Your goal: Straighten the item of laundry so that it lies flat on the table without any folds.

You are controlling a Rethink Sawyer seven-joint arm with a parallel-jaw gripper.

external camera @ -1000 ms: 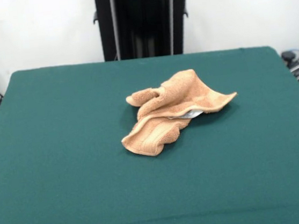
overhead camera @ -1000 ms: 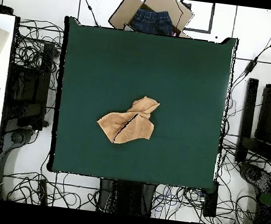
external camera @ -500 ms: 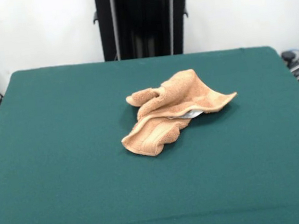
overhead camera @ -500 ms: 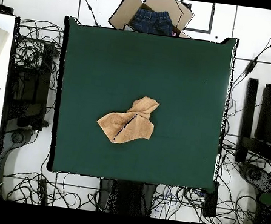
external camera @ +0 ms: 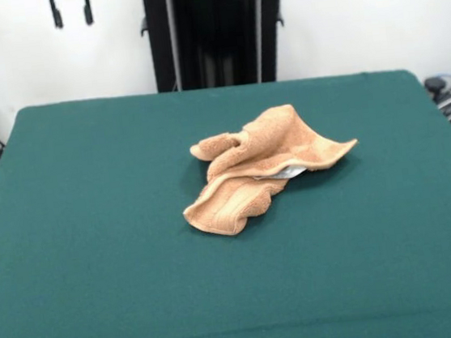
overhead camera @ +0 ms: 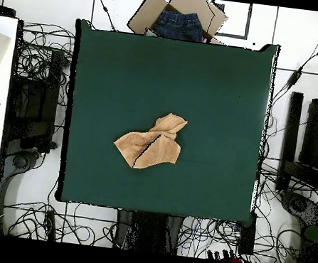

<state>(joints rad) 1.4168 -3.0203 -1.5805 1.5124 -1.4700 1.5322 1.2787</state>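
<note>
1. The robot's black two-fingered gripper point(external camera: 71, 15) has dropped into sight at the top edge of the front view, where half a second ago only wall showed; its fingers hang parted, grasping nothing.
2. The crumpled tan terry-cloth towel point(external camera: 260, 170) lies unmoved, well below and to the right of the jaws, near the middle of the large green felt-topped table point(external camera: 99, 273), one corner rolled over, a white tag peeking out.
3. By this showing, the approach has only begun; every fold remains.
4. Overhead, the towel point(overhead camera: 151, 143) reads as two overlapped flaps; a cardboard box holding blue jeans point(overhead camera: 179, 19) sits beyond the table's edge, unseen from the front.
</note>
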